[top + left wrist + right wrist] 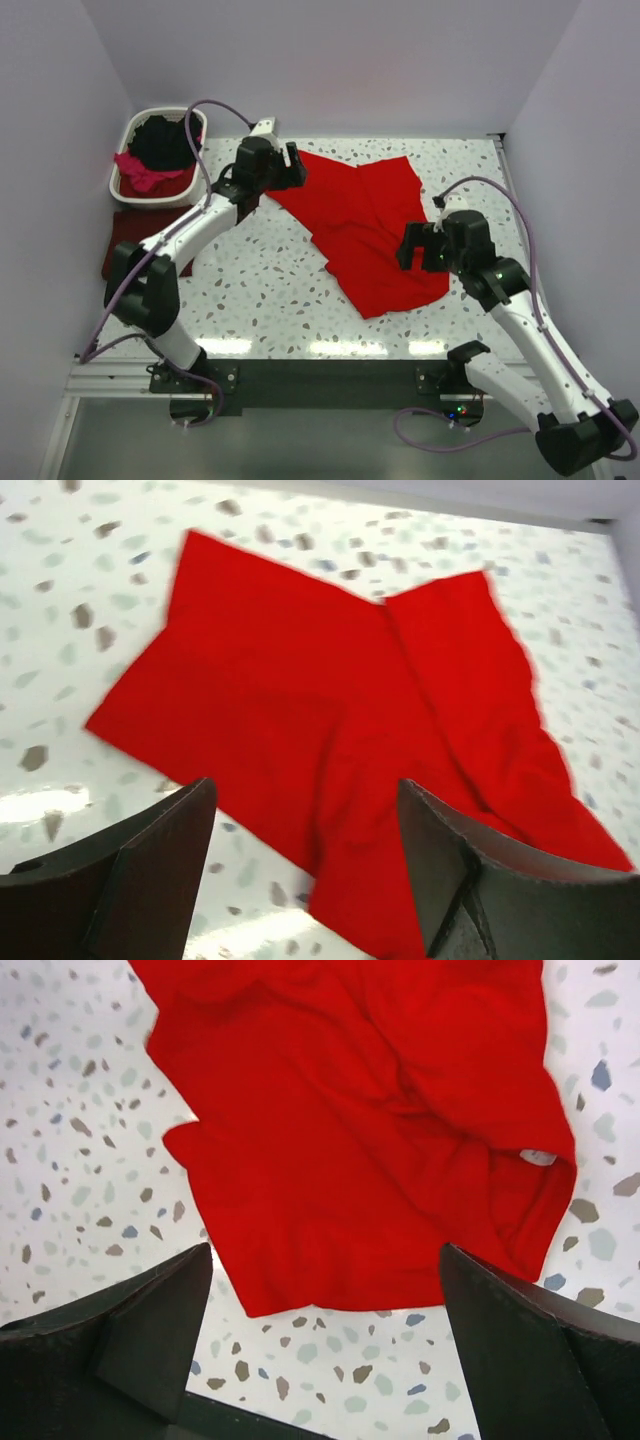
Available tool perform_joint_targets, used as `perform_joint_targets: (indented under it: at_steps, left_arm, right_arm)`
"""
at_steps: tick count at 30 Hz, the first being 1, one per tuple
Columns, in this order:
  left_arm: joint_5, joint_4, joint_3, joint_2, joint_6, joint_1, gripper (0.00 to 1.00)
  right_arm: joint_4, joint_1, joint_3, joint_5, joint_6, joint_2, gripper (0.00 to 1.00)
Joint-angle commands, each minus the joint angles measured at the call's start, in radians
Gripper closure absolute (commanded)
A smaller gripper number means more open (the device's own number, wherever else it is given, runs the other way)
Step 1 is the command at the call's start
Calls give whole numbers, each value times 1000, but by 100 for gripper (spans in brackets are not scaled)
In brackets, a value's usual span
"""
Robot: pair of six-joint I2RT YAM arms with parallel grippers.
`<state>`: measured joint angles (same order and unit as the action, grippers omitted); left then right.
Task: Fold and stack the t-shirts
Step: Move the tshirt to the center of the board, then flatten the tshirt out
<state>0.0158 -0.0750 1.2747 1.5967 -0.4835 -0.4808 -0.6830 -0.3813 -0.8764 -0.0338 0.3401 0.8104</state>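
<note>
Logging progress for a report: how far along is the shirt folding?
Done: a dark maroon cloth shirt looks folded flat beside the white plastic basket. In hand: the bright red shirt lies rumpled, left end effector and right end effector open above it. Remaining: folding it, plus the black shirt and pink shirt in the basket.

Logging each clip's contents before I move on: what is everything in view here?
red shirt: 1, bright red, spread rumpled mid-table
maroon shirt: 1, dark maroon, flat at the table's left edge, near side of the basket
black shirt: 1, black, in the basket
pink shirt: 1, magenta, in the basket, near side
basket: 1, white, far left corner
table: 1, white, speckled
left arm: 1, white and black, reaching to the red shirt's far left
right arm: 1, white and black, at its near right
left fingers: 2, black, open, empty
right fingers: 2, black, open, empty
</note>
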Motion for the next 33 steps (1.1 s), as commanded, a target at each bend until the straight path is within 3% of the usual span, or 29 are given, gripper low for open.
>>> perform_joint_targets:
  at_steps: [1, 4, 8, 9, 11, 18, 33]
  left_arm:
    - [90, -19, 25, 139, -53, 80, 24]
    - [90, 39, 35, 239, -89, 132, 32]
    - [131, -26, 171, 391, -96, 159, 35]
    - [142, -37, 189, 414, -99, 163, 41]
    - [173, -49, 204, 456, -115, 173, 44]
    - [314, -69, 183, 467, -170, 174, 40]
    - [345, -77, 281, 595, -127, 174, 43]
  right_arm:
    - [24, -4, 8, 66, -9, 76, 1]
    - [2, -4, -6, 92, -36, 133, 2]
    - [5, -2, -4, 121, -52, 148, 2]
    - [8, -4, -1, 127, -53, 150, 2]
    - [13, -4, 4, 138, -55, 153, 2]
    - [34, -2, 31, 167, -52, 157, 2]
    - [49, -4, 50, 189, -53, 158, 3]
